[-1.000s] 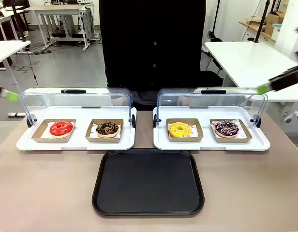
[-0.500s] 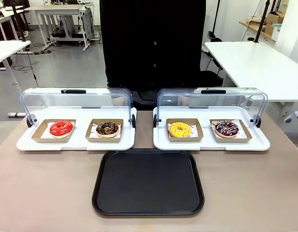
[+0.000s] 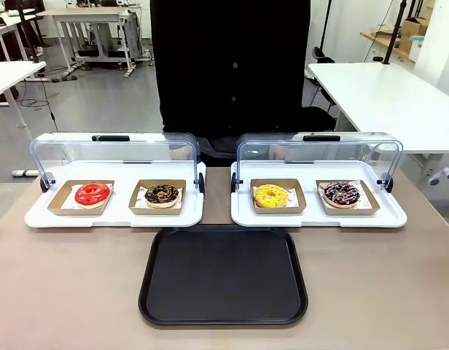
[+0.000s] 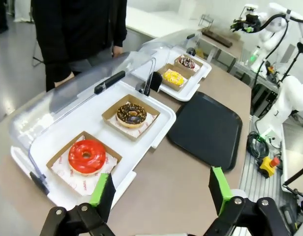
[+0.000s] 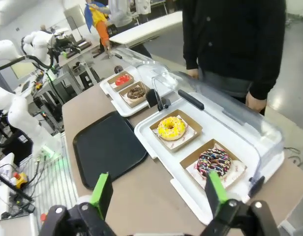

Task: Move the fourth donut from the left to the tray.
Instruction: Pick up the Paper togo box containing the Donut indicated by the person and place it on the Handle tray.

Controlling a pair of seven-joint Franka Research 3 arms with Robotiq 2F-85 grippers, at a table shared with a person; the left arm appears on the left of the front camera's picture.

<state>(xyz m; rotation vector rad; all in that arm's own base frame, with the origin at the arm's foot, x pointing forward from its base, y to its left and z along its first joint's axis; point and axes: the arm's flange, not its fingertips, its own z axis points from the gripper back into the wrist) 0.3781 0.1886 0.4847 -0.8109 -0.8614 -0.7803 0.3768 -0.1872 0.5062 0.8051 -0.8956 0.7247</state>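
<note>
– Progress?
– None. The chocolate-glazed ring donut with pink-white drizzle (image 3: 342, 194) sits 4th, in its cardboard holder on the right white display tray (image 3: 319, 217). The large black plastic tray (image 3: 223, 274) holds nothing. Left jaws and right jaws gape wide, empty.

Donuts, four: red donut (image 3: 92, 193), crumb-topped chocolate donut (image 3: 162, 194), yellow donut (image 3: 271, 195), drizzled fourth donut (image 3: 342, 194). Cardboard holders (image 3: 58, 206), four. White display trays, two: left display tray (image 3: 115, 217), right display tray (image 3: 319, 219). Clear lids (image 3: 111, 154), two. Black tray (image 3: 223, 275), one. Person (image 3: 230, 65), one.

Grey floor (image 3: 100, 102), white tables (image 3: 377, 91) (several) — bright
</note>
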